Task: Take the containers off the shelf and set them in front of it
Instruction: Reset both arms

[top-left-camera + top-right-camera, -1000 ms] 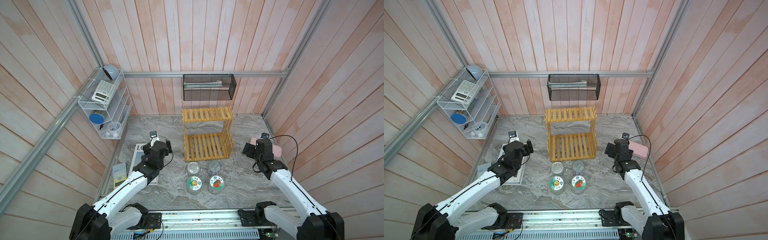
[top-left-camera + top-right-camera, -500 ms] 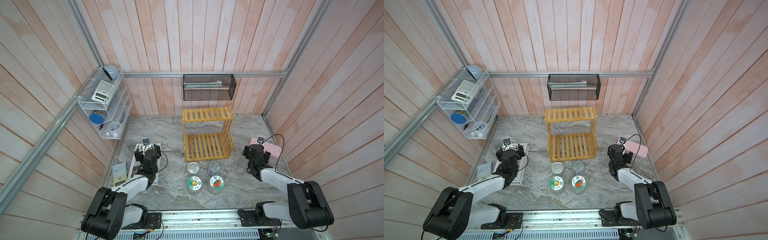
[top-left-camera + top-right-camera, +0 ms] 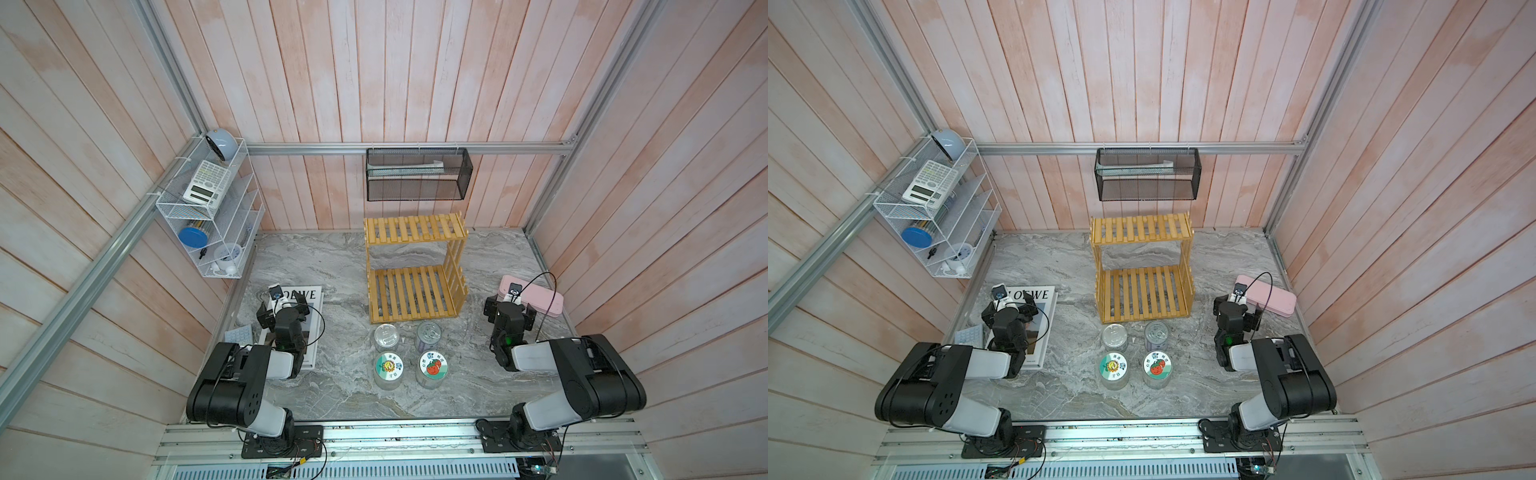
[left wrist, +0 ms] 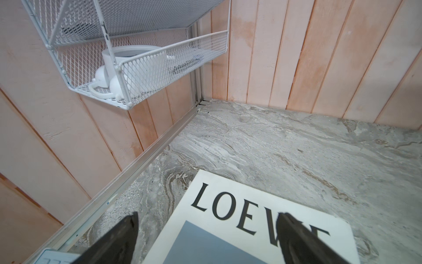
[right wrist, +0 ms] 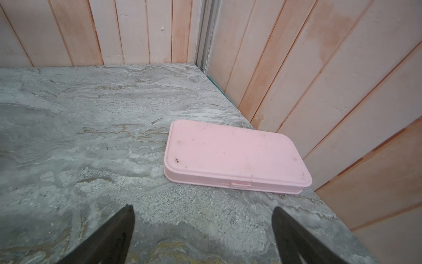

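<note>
four containers off the shelf (image 3: 411, 291), both arms parked at the sides

both tiers of the yellow slat shelf are bare. the two tins (image 3: 387, 336) stand just in front of its open side, with the two jars (image 3: 390, 368) a row nearer the robot in a tight block; whether they touch i cannot tell. all four stand upright, long axis vertical, pull rings and sticker lids facing up. the left gripper (image 4: 207, 216) hangs spread wide over a book (image 4: 251, 205). the right gripper (image 5: 203, 208) is spread wide over the bare table (image 5: 91, 114) near a pink case (image 5: 233, 155). neither holds anything, probably parked well clear so nothing gets knocked; the job looks done.
</note>
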Available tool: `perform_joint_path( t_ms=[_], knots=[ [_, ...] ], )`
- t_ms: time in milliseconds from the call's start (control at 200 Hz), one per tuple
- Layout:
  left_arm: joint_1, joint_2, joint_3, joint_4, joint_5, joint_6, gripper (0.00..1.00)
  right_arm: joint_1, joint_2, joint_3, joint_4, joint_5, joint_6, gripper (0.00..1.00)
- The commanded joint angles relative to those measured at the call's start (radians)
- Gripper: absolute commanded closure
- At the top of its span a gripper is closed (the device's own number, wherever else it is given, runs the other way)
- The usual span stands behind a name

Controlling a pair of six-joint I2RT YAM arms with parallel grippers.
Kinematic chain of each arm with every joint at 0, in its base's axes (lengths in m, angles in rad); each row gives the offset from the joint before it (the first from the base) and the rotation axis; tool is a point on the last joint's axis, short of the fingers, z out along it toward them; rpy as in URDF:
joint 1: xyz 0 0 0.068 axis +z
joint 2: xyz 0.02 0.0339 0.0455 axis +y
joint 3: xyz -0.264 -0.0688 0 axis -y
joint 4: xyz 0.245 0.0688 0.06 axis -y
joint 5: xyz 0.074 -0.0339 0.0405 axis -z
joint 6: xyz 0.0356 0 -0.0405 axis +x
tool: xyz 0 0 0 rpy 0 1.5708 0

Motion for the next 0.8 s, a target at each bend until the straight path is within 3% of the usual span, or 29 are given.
perform_joint_path(
  t_ms=[0,285,795],
  knots=[
    [0.005,0.034,0.0,0.095,0.022,-0.014,0.0,0.006,0.006,-0.004,0.124,-0.029,-0.037,0.02],
    [0.016,0.053,0.088,-0.057,0.031,-0.02,0.0,0.001,0.112,-0.059,0.338,-0.08,-0.059,0.02],
    [0.019,0.05,0.087,-0.058,0.038,-0.022,0.0,0.025,0.108,-0.048,0.313,-0.074,-0.082,0.02]
  ],
)
